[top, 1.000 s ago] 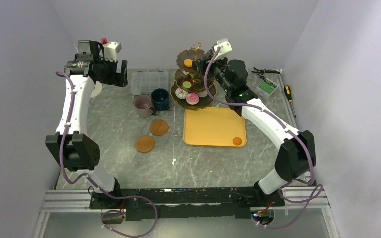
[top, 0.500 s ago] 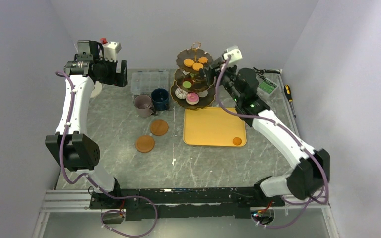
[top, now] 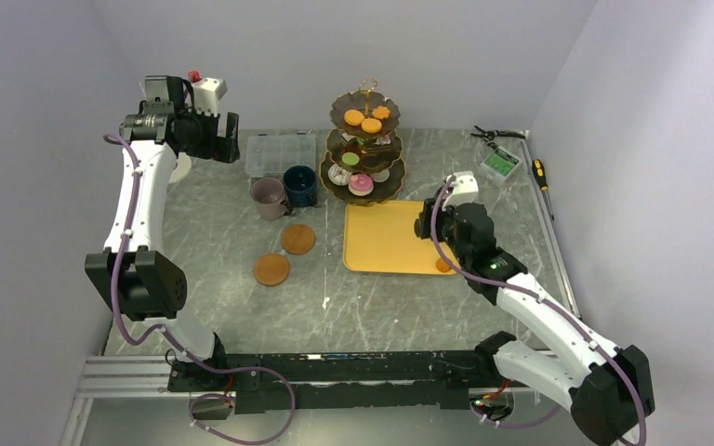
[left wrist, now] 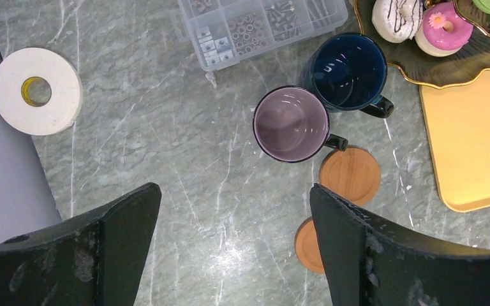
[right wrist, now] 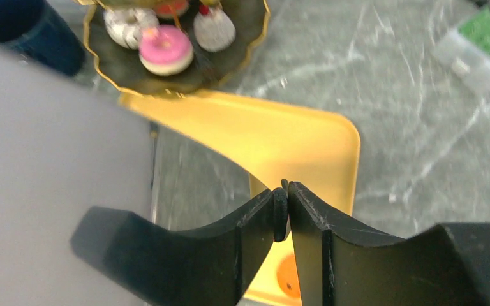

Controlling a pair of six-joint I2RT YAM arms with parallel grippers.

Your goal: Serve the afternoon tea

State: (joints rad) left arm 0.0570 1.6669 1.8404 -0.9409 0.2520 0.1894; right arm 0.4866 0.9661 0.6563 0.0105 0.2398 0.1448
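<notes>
Holding the left hand [left wrist: 233, 191] wide open, high at far left. Hanging the right hand [right wrist: 281, 197] over the yellow tray [top: 381, 232], fingertips [right wrist: 255, 217] partly open. Spotting one orange macaron [top: 442, 265] at its near-right corner, three-tier stand [top: 386, 193] just beyond, mauve mug [left wrist: 291, 124] touching navy mug [left wrist: 348, 70].

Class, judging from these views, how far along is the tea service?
Done: macarons and donuts sit on the stand. In hand: the right end effector hovers over the yellow tray, where one orange macaron lies. Left: that macaron, plus the mauve mug and navy mug, both standing off the two coasters.
</notes>
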